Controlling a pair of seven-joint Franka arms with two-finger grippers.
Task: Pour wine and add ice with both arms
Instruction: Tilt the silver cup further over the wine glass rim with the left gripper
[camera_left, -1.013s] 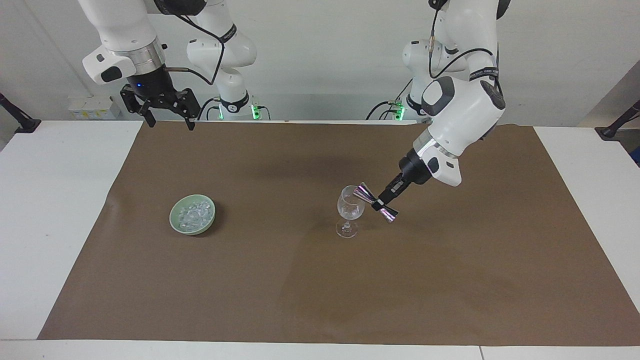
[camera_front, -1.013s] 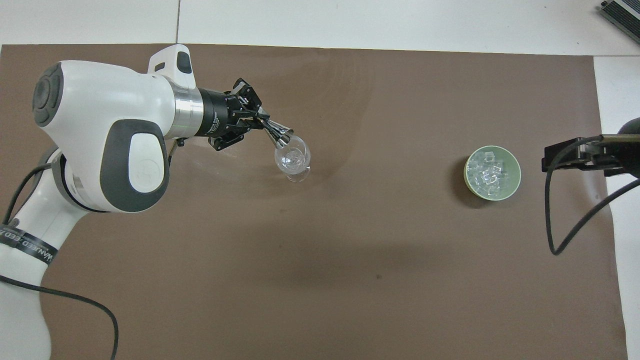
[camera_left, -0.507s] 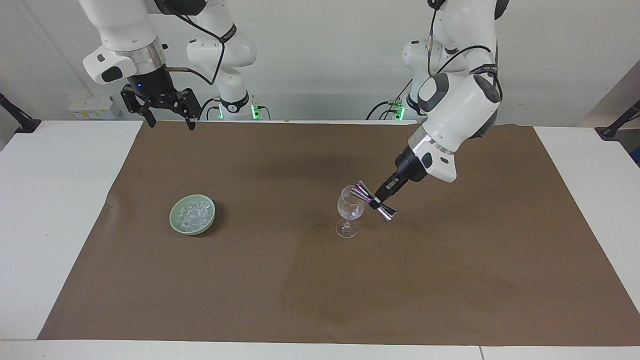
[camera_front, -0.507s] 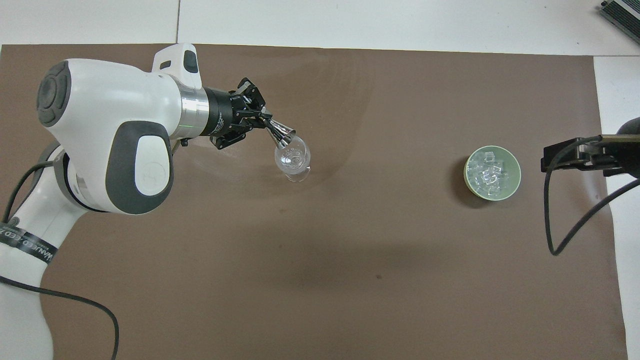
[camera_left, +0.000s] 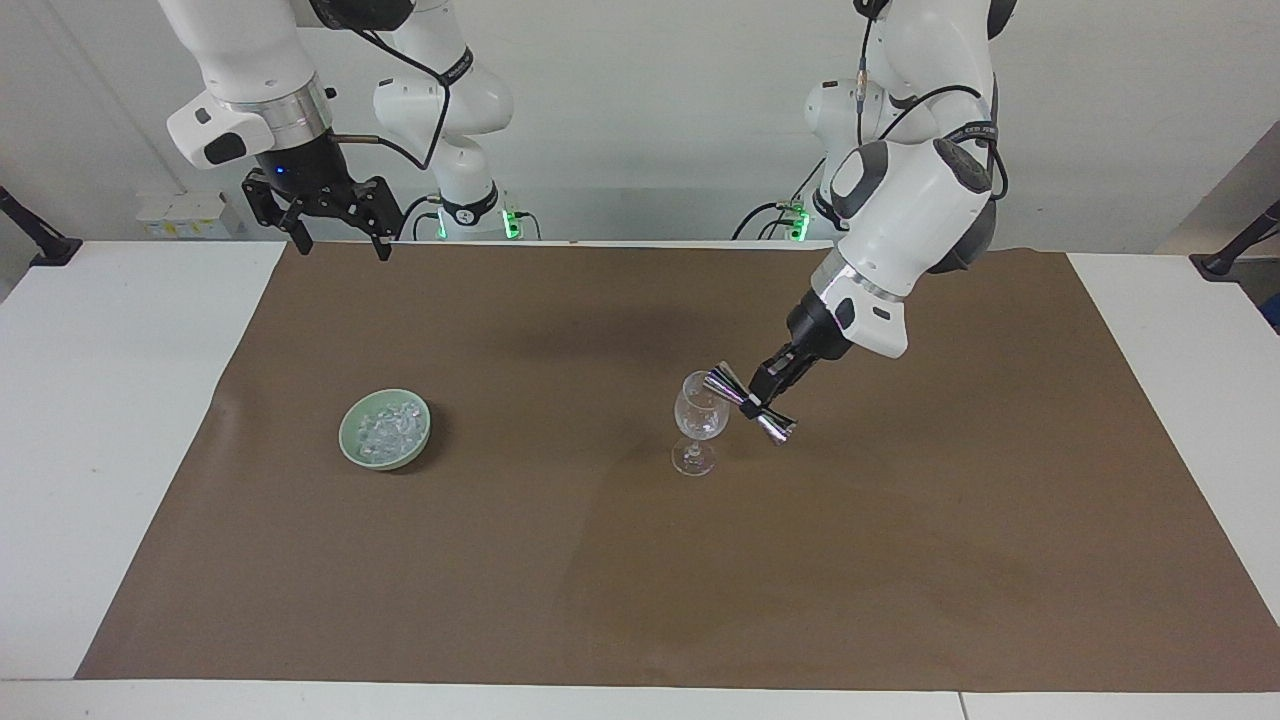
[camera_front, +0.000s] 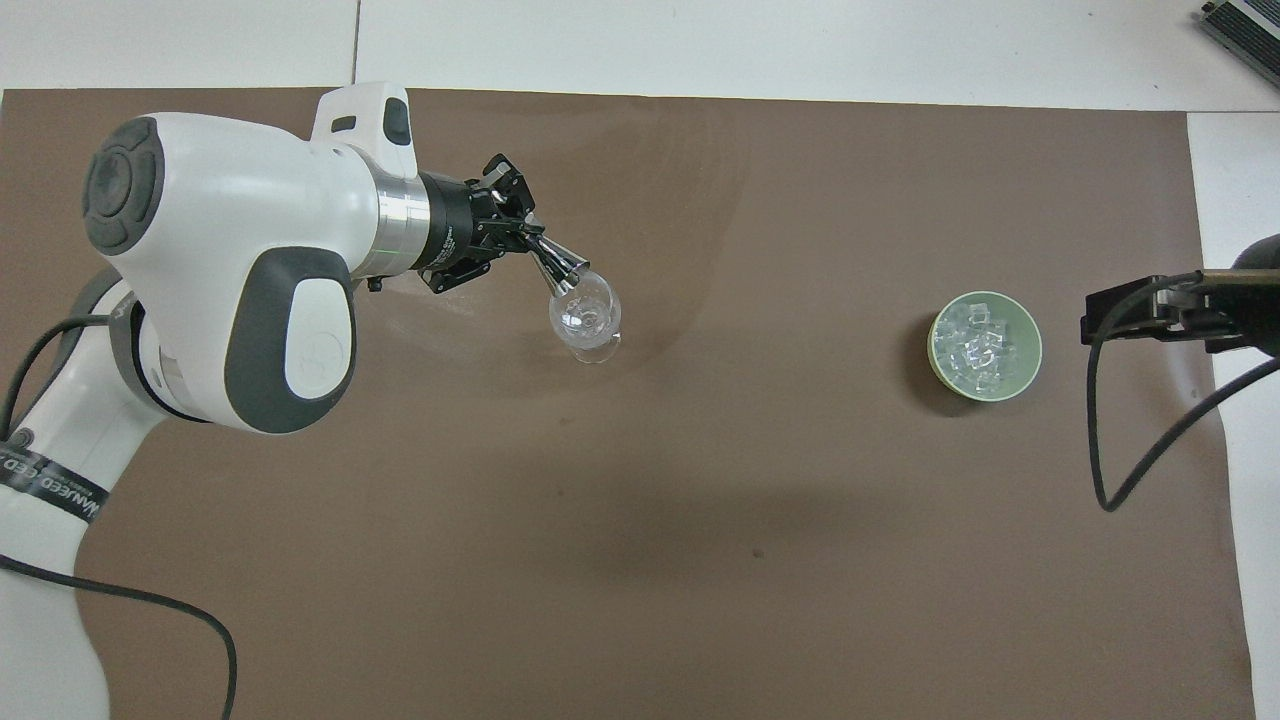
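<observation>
Ice (camera_left: 385, 430) untouched in bowl (camera_left: 352, 448), centre-left of your facing view.
Your left fingers (camera_left: 757, 404) clench the jigger (camera_left: 748, 404), tipped over the glass (camera_left: 698, 418); right fingers (camera_left: 335, 242), upper left, hang released. Icing remains.

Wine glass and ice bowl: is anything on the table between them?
Nothing. Between the wine glass and the green bowl of ice lies only bare brown paper, as both views show.

Ice (camera_left: 386, 428) in bowl (camera_left: 352, 443) (well apart from glass (camera_left: 699, 415)).
</observation>
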